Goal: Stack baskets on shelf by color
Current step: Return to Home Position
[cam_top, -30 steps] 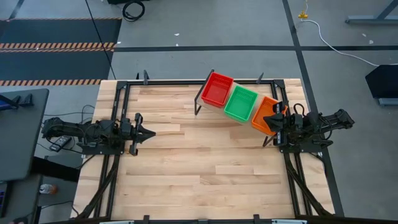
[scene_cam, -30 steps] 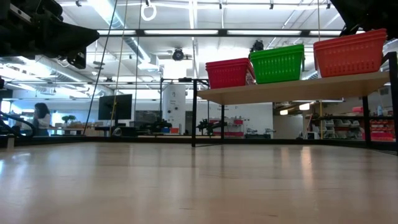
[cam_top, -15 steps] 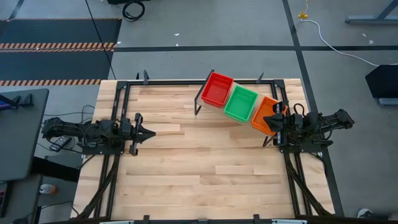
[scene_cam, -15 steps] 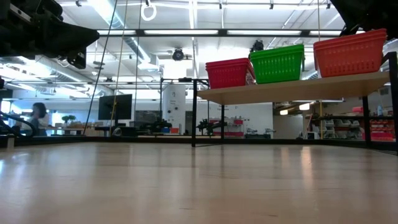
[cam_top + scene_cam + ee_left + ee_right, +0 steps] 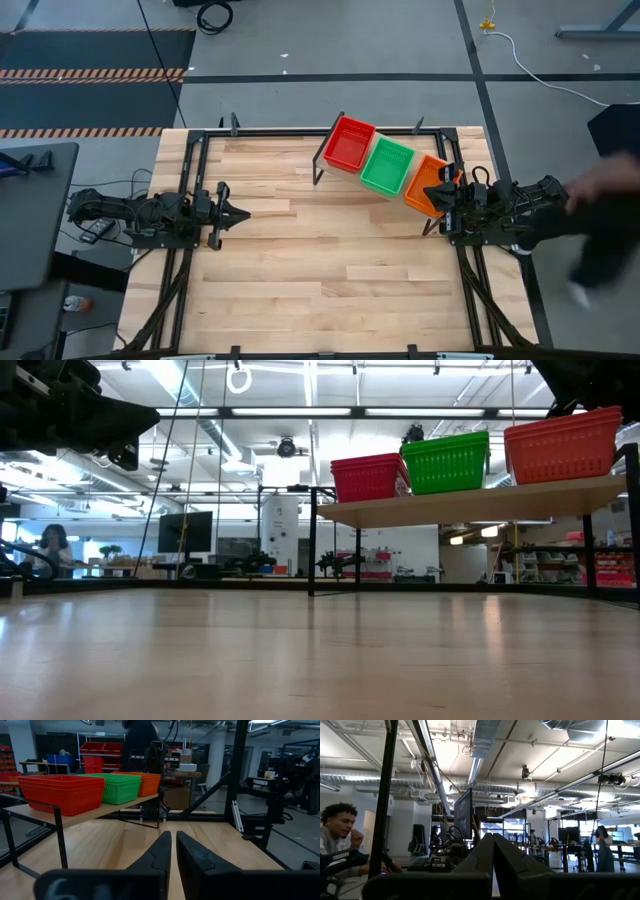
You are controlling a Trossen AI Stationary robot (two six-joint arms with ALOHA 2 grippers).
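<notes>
Since baskets (image 5: 385, 165) sit color-stacked on the shelf (image 5: 470, 500) beside my closed, empty right gripper (image 5: 493, 840), sorting looks done; left gripper (image 5: 172, 837) likewise.

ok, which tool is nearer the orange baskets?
Right. The right tool is right beside the orange baskets, at that end of the shelf. The left tool is far off, at the table's opposite side.

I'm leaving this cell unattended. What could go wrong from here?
A person is close beside the right arm; any motion there could strike them. The right gripper sits close to the orange stack at the shelf's end; a swing could knock it off. The left gripper waits at the table's left.
</notes>
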